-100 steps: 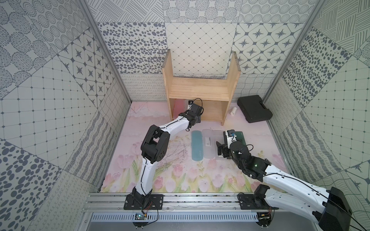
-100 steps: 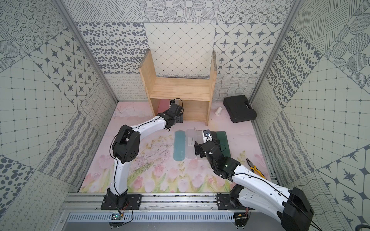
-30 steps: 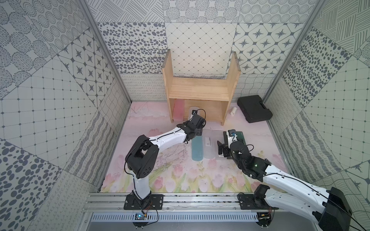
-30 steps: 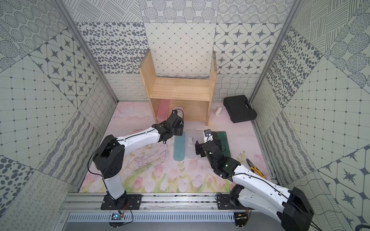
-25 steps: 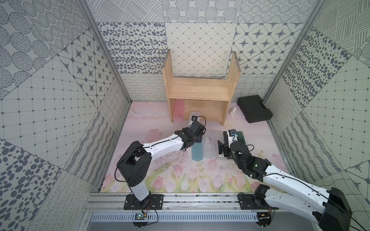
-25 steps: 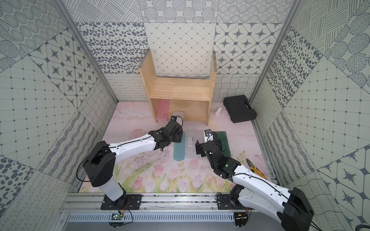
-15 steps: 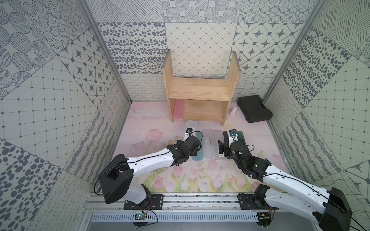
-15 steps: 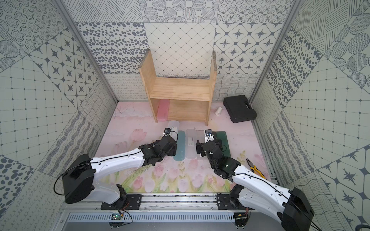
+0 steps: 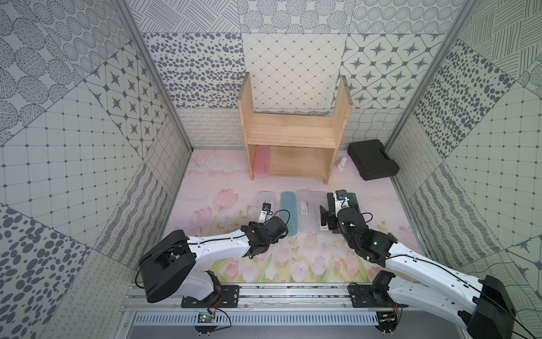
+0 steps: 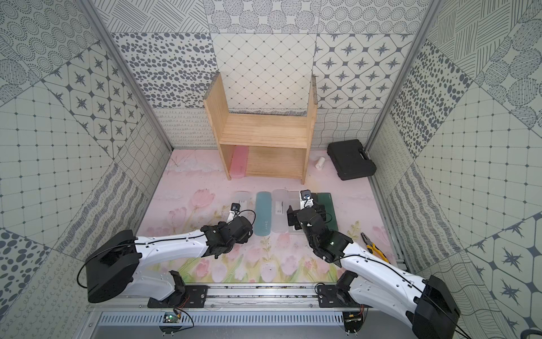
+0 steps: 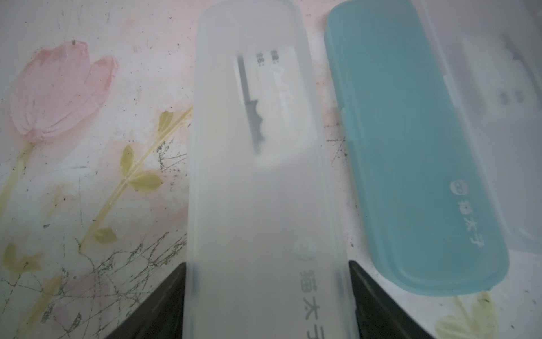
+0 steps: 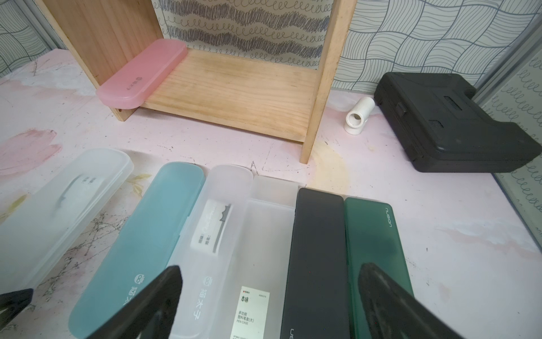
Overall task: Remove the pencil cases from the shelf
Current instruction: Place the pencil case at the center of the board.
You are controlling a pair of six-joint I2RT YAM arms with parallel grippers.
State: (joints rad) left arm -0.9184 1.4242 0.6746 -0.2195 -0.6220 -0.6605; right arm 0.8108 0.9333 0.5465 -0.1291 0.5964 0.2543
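Tabletop point(image 9: 205, 182) floral. Logged left gripper point(image 11: 267, 281) clamped on frosted clear case point(image 11: 252, 176) beside light blue case point(image 11: 410, 146); right gripper point(image 12: 269, 278) wide, empty. Feared crooked release shoving light blue case aside.

- A robot test booth, like a lab.
- Patterned walls point(image 9: 73, 132) close it in.
- Two robot arms point(image 9: 217, 249) are bolted to a metal rail point(image 9: 293, 290).
- The desk point(image 9: 205, 182) has painted tulips.

dark green case point(image 12: 378, 249): "nusign"; sticker point(image 12: 253, 308) on flat-ended clear case point(image 12: 264, 234): "本味", "PEN CASE"; light blue case point(image 12: 146, 234), leftmost clear case point(image 11: 258, 190): "猫太子"
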